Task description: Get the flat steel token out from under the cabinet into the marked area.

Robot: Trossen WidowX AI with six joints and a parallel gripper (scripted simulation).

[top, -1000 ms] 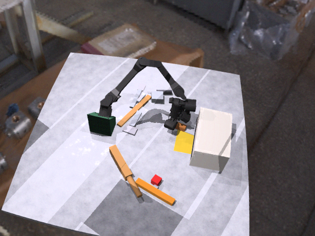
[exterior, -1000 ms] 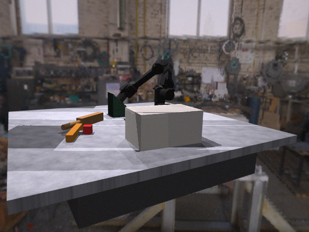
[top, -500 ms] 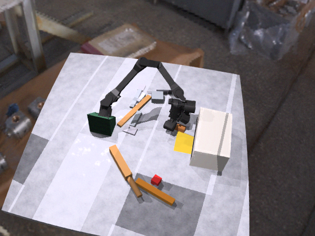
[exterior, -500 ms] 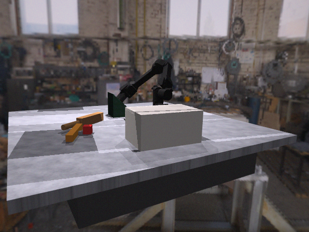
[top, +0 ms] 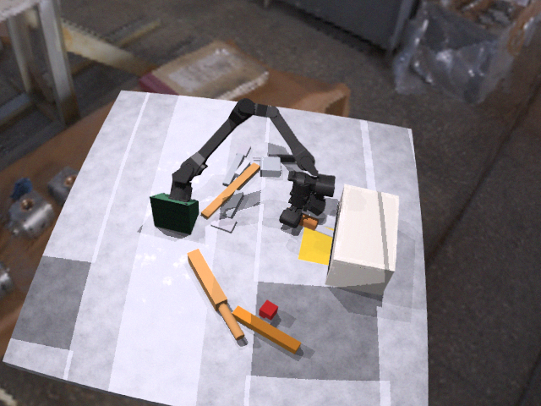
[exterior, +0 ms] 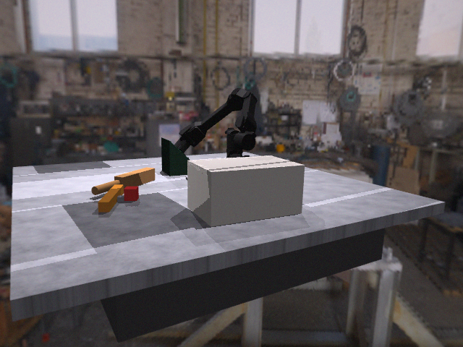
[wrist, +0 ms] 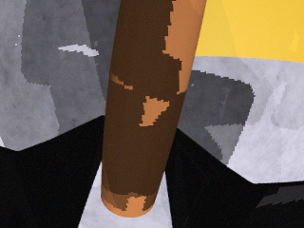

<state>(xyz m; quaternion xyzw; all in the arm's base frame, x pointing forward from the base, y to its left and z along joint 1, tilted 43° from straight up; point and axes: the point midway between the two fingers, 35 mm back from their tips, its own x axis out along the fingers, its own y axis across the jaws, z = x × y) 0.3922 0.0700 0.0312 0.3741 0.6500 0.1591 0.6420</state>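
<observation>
The white cabinet (top: 367, 227) (exterior: 254, 194) stands on the table's right side in the top view. The yellow marked area (top: 314, 246) (wrist: 252, 28) lies along its front. My gripper (top: 304, 212) (wrist: 137, 128) is low in front of the cabinet, beside the yellow area, shut on the round orange handle (wrist: 147, 111) of a tool. An orange part of the tool (top: 310, 222) shows beside the fingers, and a thin pale strip (top: 325, 230) runs from near it towards the cabinet; its far end is hidden. The token is not visible, nor are the vent slots.
An orange bar (top: 231, 189), a pale grey block (top: 270, 167) and several thin grey pieces lie between arm base and gripper. Nearer the front are an orange paddle (top: 207, 279) (exterior: 136, 176), another orange bar (top: 266, 331) (exterior: 108, 202) and a red cube (top: 268, 309) (exterior: 131, 193). A green block (top: 173, 215) (exterior: 172, 160) stands by the base.
</observation>
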